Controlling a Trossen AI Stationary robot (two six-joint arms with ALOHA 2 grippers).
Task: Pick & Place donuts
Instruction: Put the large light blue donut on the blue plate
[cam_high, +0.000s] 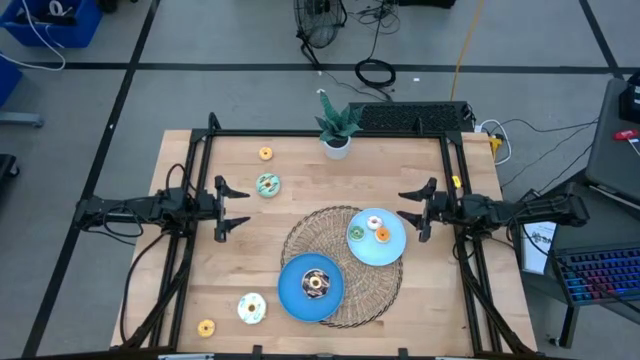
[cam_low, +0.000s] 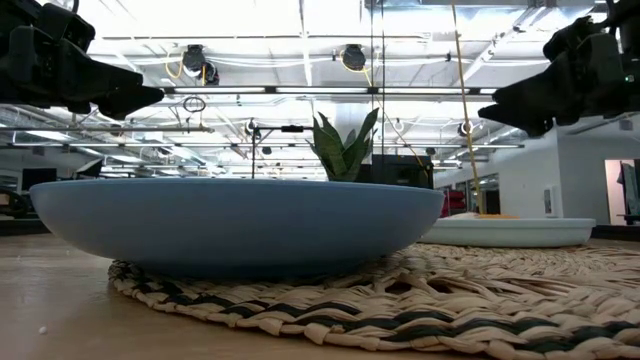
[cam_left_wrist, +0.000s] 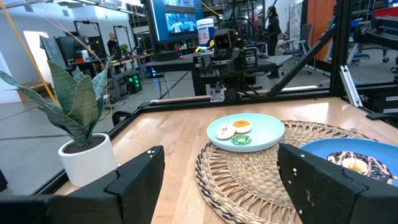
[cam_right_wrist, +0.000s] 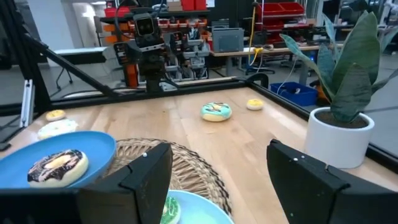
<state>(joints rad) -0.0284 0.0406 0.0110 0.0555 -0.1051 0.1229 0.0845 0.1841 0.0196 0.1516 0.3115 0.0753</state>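
Wooden table (cam_high: 420, 300) carries your woven mat (cam_high: 345, 305); four donuts sit on it, four donuts lie beside. Left gripper (cam_high: 232, 208) and right gripper (cam_high: 412, 211) hover spread, empty.

- No text, label, brand, number or sign can be read in any of the views
- The lit screen (cam_left_wrist: 180, 17) in the room behind the table shows only blurred shapes
- The sheet of paper (cam_high: 539, 245) beside the table carries marks too small to make out
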